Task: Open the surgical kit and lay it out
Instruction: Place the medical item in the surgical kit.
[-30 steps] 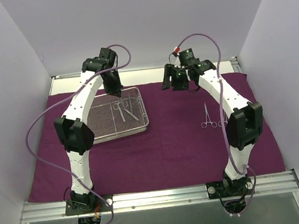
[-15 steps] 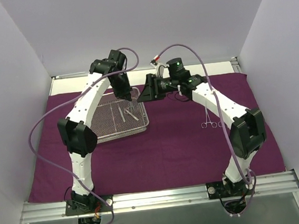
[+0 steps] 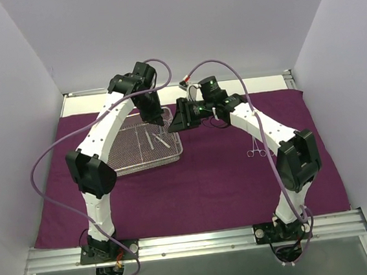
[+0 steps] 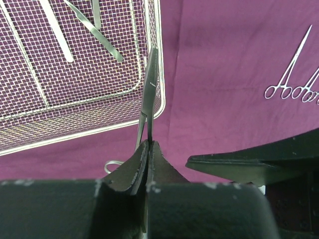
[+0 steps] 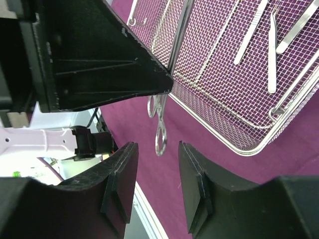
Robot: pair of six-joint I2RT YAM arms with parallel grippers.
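The purple cloth [image 3: 207,181] lies spread flat. On its left stands the wire-mesh tray [image 3: 149,167] with tweezers [image 3: 154,138] lying in it. My left gripper [image 3: 159,118] hangs over the tray's right edge, shut on scissor-handled forceps [image 4: 151,82] that point away from it. Their ring handles [image 5: 160,135] hang just ahead of my right gripper [image 5: 156,147], which stands open with a finger on either side and touches nothing. In the left wrist view the tray rim [image 4: 99,130] passes under the held forceps. Other forceps [image 3: 256,147] lie on the cloth at the right.
The two grippers sit almost tip to tip near the tray's far right corner. White walls close in the left, right and back. A metal rail [image 3: 193,240] runs along the near edge, where the arm bases sit.
My right gripper swung left from the cloth's back middle up to the left gripper, and its jaws narrowed. The left gripper moved right, carrying the forceps over the tray's right edge.
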